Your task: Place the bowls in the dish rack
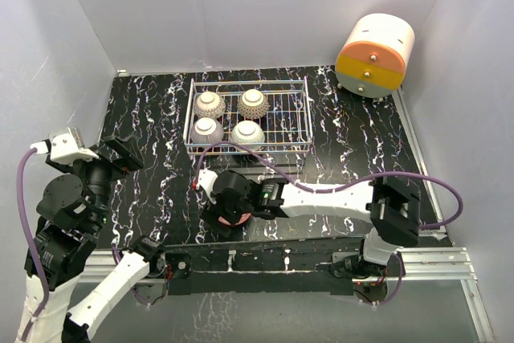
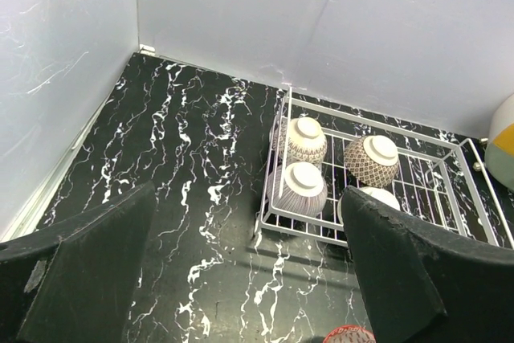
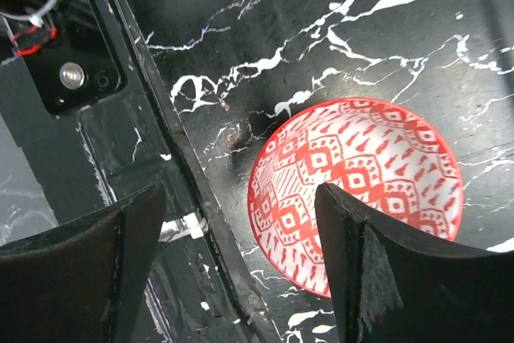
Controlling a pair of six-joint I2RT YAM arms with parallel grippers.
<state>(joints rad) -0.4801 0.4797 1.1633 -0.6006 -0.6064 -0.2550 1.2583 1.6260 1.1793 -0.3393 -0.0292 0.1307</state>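
A red patterned bowl [image 3: 361, 174] sits upright on the black marble table by its near edge, also seen as bowl [image 1: 234, 221] and bowl [image 2: 349, 335]. My right gripper [image 3: 241, 198] hangs over its near rim, open: one finger stands over the bowl's inside, the other outside over the table edge. From above, the right gripper [image 1: 229, 202] covers most of that bowl. The white wire dish rack [image 1: 307, 122] holds several bowls upside down in its left half, such as bowl [image 1: 210, 104] and bowl [image 2: 306, 139]. My left gripper [image 2: 249, 194] is open and holds nothing, raised at the left, left gripper [image 1: 120, 154].
A round orange-and-cream drawer unit [image 1: 375, 55] stands at the back right corner. The rack's right half [image 1: 285, 122] shows bare grid. A metal frame rail [image 3: 185, 174] runs along the table's near edge next to the red bowl. White walls enclose the table.
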